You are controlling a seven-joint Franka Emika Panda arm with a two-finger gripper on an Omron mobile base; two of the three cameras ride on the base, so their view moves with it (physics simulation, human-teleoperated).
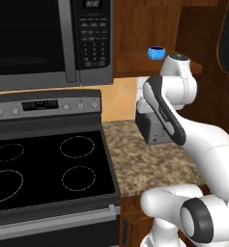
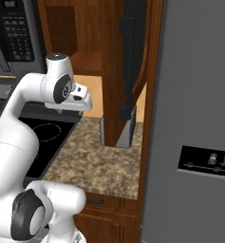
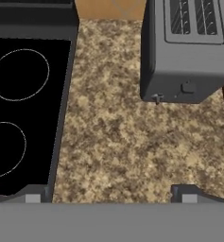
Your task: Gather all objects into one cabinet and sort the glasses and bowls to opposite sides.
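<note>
The arm (image 1: 183, 125) is raised over the granite counter (image 3: 123, 142), its hand pointing down at the stone. From the hand view the gripper (image 3: 108, 196) has its two dark fingertips (image 3: 33, 194) set wide apart at the bottom edge, with bare counter between them — nothing is held.

One blue cup (image 1: 156, 53) sits on the lower shelf of the wall cabinet (image 1: 150, 29), up and behind the arm's elbow, near the shelf's front edge. The arm's upper joint rises just beside the cup on its right, partly screening that shelf from the left base view.

Around it:
- A grey toaster (image 3: 189, 52) stands on the counter against the back wall, slots up, its lever and knob facing the hand. In the left base view the arm's forearm crosses in front of it.
- A black stove (image 1: 43, 164) with four ring burners lies to the left of the counter, its control panel along the back.
- A microwave (image 1: 48, 38) hangs above the stove, directly left of the cabinet.
- An open cabinet door (image 2: 128, 61) with a dark panel hangs edge-on over the counter in the right base view, hiding most of the toaster — only its grey corners show either side of the door.
- A grey fridge (image 2: 194, 118) walls off the counter's right end.
</note>
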